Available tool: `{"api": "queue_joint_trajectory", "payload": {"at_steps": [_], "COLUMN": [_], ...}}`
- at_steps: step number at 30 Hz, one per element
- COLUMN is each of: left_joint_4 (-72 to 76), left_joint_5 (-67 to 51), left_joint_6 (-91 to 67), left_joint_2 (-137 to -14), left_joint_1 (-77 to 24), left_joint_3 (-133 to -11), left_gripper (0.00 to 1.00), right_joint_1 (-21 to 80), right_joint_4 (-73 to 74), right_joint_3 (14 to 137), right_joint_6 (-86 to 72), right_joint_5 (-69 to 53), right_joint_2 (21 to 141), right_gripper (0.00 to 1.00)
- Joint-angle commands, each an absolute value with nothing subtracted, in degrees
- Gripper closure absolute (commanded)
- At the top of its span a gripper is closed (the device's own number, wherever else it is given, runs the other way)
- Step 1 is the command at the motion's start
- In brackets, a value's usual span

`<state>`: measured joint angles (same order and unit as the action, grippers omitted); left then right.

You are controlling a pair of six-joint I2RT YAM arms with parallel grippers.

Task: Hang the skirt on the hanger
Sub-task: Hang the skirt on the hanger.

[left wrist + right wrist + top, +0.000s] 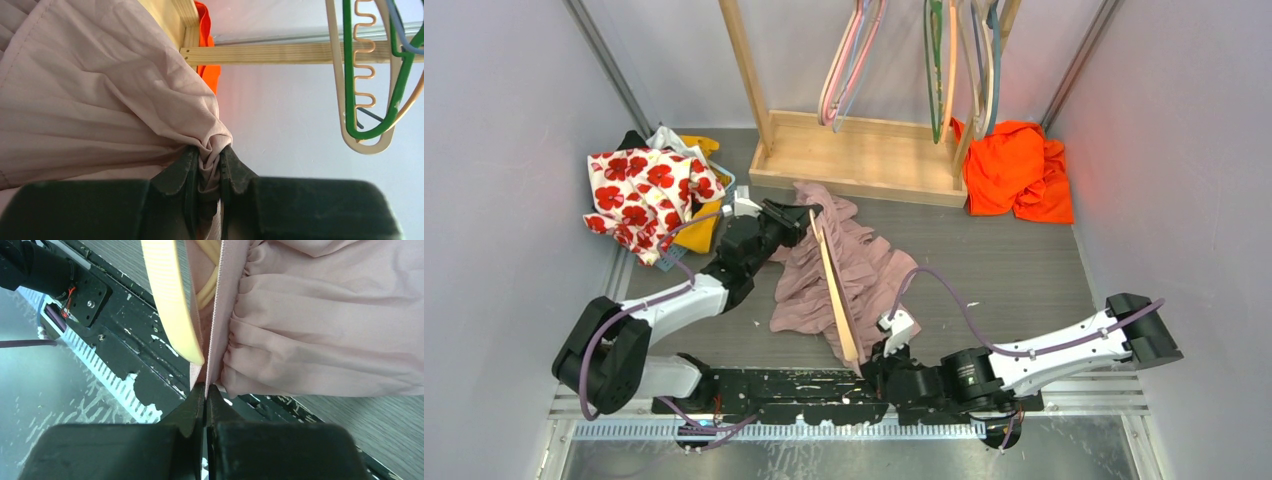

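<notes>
Left jaws and right jaws both pinch the skirt (874,270); the right's waistband sliver could slip, shedding the hanger (834,290).

Showed the skirt (864,270) as thin, matt pink cloth, softly creased and gathered. Rendered the hanger (835,290) smooth and pale, faintly ribbed, wood or plastic undecided. Gave the rack (854,155) at the table's far edge as bare, grained wood; the table (1024,270) as matt grey and wood-grained.
</notes>
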<state>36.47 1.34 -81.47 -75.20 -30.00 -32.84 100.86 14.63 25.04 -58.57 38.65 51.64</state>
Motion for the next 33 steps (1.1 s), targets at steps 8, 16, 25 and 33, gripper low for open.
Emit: {"api": "queue_joint_trajectory", "payload": {"at_steps": [8, 16, 25, 33], "left_joint_4": [57.27, 49.7, 47.66, 45.39], "left_joint_5": [25.35, 33.05, 39.89, 42.93], "left_joint_6": [-74.38, -58.29, -43.82, -44.11], "left_joint_2": [-73.21, -73.21, -73.21, -69.7], "left_joint_1": [-29.23, -37.43, -44.15, -44.74], "left_joint_3": [-35.97, -40.86, -43.23, -40.03], "left_gripper": [1.0, 1.0, 1.0, 1.0], "right_joint_1": [104.39, 105.5, 100.53, 93.44], "right_joint_4": [20.35, 33.25, 26.32, 20.44], "right_joint_3": [32.51, 43.99, 44.78, 41.75], "right_joint_6": [-56.97, -56.1, -51.87, -51.68], "right_joint_5": [22.32, 28.16, 19.47, 9.63], "right_joint_2": [62.85, 75.41, 70.54, 67.67], "right_gripper": [0.99, 0.99, 0.99, 0.99]}}
